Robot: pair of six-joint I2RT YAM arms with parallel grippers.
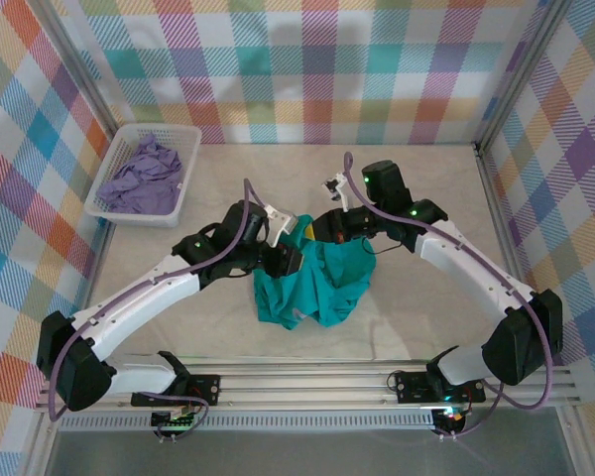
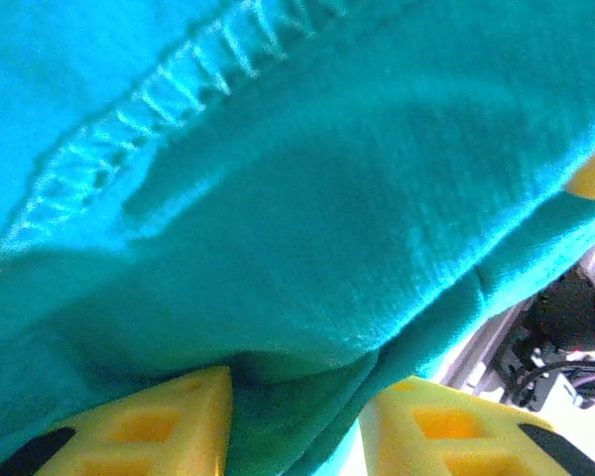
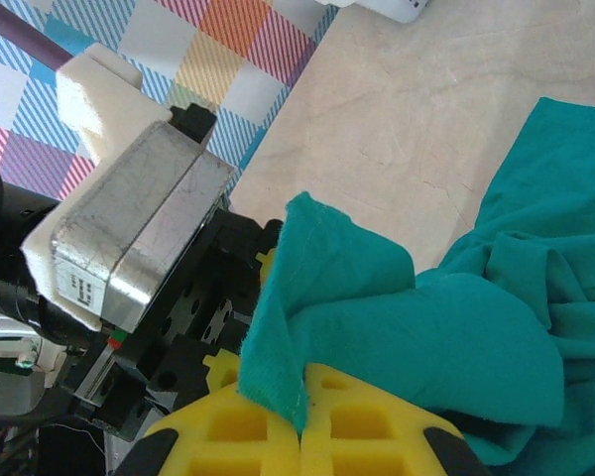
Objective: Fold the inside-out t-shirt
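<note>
In my left wrist view the t-shirt (image 2: 307,228) sits so close it blurs and runs off every edge. The fingers of my left end effector (image 2: 297,389) are cut by the bottom edge, and cloth hides whether they pinch. From above, I can see the tips of my right end effector (image 1: 312,234).

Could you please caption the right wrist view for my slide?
Right gripper shut on a teal t-shirt edge, over the table.

Lab test cell (plaid walls (image 1: 297,59))
</note>
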